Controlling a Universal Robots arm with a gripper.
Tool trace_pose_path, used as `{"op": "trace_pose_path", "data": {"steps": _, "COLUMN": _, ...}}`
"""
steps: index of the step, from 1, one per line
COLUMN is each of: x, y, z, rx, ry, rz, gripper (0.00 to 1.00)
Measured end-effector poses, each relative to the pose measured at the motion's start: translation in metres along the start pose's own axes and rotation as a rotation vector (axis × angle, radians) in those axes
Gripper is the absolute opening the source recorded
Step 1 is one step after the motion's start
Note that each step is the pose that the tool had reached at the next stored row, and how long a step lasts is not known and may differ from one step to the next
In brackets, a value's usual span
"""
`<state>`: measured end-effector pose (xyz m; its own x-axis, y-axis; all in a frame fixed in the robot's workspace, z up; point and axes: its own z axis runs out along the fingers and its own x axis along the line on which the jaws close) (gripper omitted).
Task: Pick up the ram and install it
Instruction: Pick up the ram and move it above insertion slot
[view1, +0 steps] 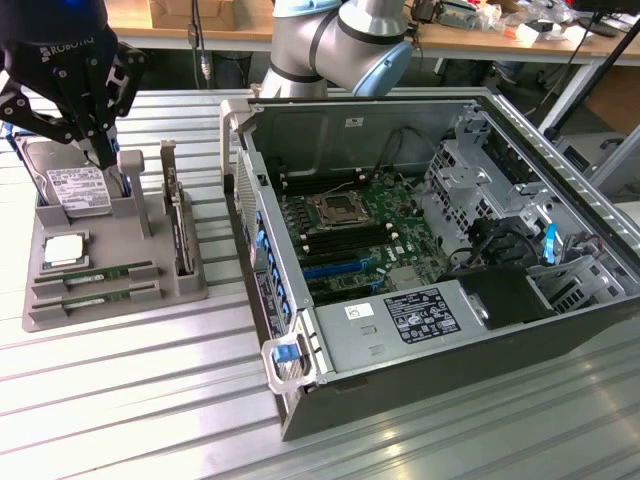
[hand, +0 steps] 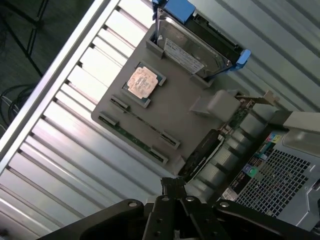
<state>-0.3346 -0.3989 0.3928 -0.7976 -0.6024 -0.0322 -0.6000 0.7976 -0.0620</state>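
Two green ram sticks stand on their long edges in slots at the front of a grey holder tray (view1: 120, 300): one ram (view1: 95, 272) and its twin (view1: 95, 294) just in front. In the wrist view they are thin green strips, ram (hand: 145, 122) and ram (hand: 133, 139), between grey clips. My black gripper (view1: 104, 152) hangs above the back of the tray, near the hard drive (view1: 75, 186), well behind the sticks. In the wrist view the gripper (hand: 174, 186) has its fingertips together with nothing between them.
The tray also carries a CPU chip (view1: 62, 250) and an upright card with a metal bracket (view1: 176, 215). An open computer case (view1: 430, 250) lies to the exterior view's right, its motherboard (view1: 350, 230) and black memory slots (view1: 340, 243) exposed. All rest on a ribbed metal table (view1: 130, 400).
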Motion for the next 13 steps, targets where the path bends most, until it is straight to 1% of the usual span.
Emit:
{"op": "trace_pose_path", "data": {"steps": 4, "x": 0.0000, "y": 0.0000, "z": 0.0000, "rx": -0.0013, "ry": -0.0027, "rz": -0.045, "gripper": 0.11}}
{"op": "trace_pose_path", "data": {"steps": 12, "x": 0.0000, "y": 0.0000, "z": 0.0000, "rx": -0.0029, "ry": -0.0057, "rz": -0.094, "gripper": 0.11}}
{"op": "trace_pose_path", "data": {"steps": 13, "x": 0.0000, "y": 0.0000, "z": 0.0000, "rx": -0.0034, "ry": -0.0067, "rz": -0.110, "gripper": 0.11}}
